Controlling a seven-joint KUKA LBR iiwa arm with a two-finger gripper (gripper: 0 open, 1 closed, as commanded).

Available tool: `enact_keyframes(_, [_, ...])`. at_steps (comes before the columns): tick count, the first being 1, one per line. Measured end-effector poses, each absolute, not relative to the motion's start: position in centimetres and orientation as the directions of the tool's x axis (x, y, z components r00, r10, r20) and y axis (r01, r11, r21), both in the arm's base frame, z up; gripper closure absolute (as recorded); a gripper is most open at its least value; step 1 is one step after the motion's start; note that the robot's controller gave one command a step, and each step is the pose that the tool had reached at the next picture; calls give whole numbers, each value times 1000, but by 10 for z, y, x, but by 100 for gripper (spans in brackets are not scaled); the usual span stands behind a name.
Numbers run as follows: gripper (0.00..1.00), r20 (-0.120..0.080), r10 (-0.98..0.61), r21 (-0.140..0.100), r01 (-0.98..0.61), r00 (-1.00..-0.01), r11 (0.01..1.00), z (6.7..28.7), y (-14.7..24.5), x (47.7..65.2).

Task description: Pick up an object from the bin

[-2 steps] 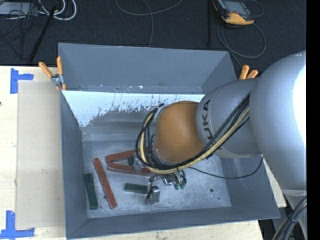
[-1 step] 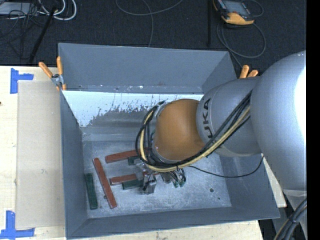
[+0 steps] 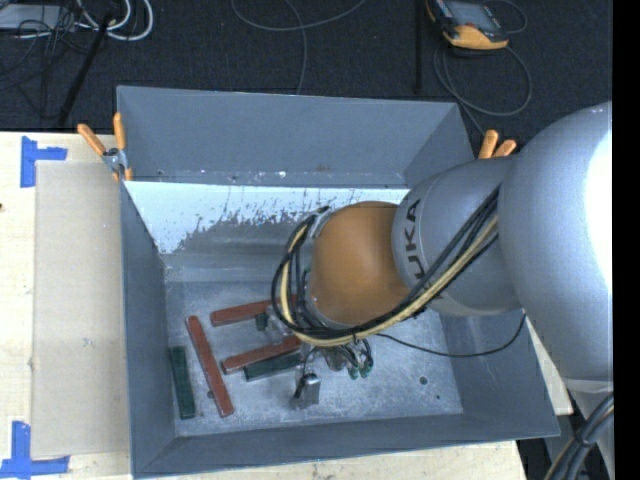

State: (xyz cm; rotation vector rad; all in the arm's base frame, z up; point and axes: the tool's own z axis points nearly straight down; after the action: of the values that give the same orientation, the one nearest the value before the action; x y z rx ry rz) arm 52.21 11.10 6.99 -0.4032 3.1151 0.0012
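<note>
My gripper (image 3: 306,386) reaches down from under the orange wrist cover into the front middle of the bin. Its tip is just right of a dark green bar (image 3: 268,369) lying flat on the floor. A reddish-brown bar (image 3: 258,355) lies right behind the green one, almost parallel to it. Another reddish-brown bar (image 3: 239,314) lies farther back, partly under the cables. Nothing can be seen held in the gripper.
A long reddish-brown bar (image 3: 210,365) lies diagonally at the front left, with a second dark green bar (image 3: 181,382) beside it near the left wall. The arm and its cables cover the bin's middle and right.
</note>
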Motion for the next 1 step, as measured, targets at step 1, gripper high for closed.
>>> enact_keyframes(1, [0,-5,-332,0,-332,-943,943,70,120,585])
